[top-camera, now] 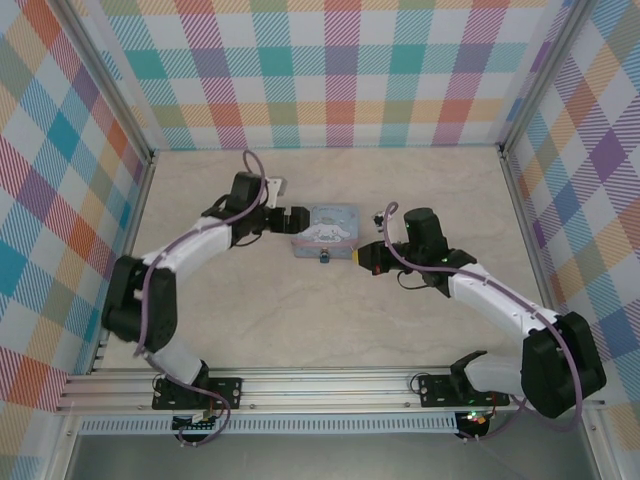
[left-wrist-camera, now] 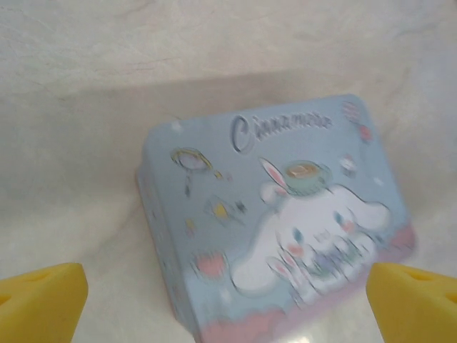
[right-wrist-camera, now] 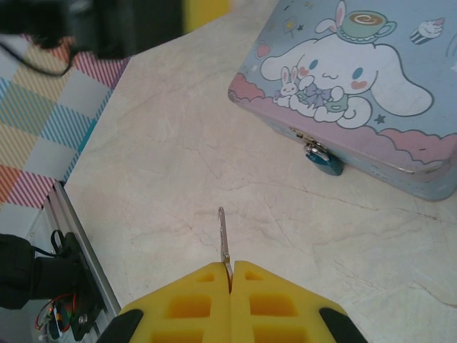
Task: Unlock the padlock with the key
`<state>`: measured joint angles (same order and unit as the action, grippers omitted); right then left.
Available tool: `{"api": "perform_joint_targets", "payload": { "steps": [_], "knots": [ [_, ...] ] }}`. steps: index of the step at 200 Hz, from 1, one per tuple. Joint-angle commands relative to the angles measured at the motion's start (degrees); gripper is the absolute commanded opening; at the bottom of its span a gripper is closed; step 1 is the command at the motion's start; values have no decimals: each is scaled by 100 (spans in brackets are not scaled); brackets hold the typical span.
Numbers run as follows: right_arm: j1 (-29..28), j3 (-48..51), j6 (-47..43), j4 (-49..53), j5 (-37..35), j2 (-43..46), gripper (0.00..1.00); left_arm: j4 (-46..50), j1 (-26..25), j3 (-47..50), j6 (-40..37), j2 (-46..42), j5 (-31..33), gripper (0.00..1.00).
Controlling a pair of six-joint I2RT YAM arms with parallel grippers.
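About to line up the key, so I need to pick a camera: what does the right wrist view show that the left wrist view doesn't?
Right wrist, not left wrist: the key pinched in the shut right gripper, and the padlock hanging at the front latch of the tin.
Left wrist, not right wrist: both yellow fingertips of the open left gripper, wide apart, and the lettering on the lid.
Both: the tin's cartoon lid and the pale table.
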<state>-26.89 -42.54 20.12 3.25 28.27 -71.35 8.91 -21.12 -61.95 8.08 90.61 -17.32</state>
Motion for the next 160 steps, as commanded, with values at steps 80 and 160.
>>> {"api": "perform_joint_targets", "payload": {
  "steps": [80, 160],
  "knots": [
    [468, -1125, 487, -1675, 529, -1831, 0, -3450, -1128, 2295, 1445, -2, -797, 99],
    [573, -2112, 871, -2777, 706, -3555, 0, -4283, -1157, 2345, 1465, 671, -333, 100]
  ]
}}
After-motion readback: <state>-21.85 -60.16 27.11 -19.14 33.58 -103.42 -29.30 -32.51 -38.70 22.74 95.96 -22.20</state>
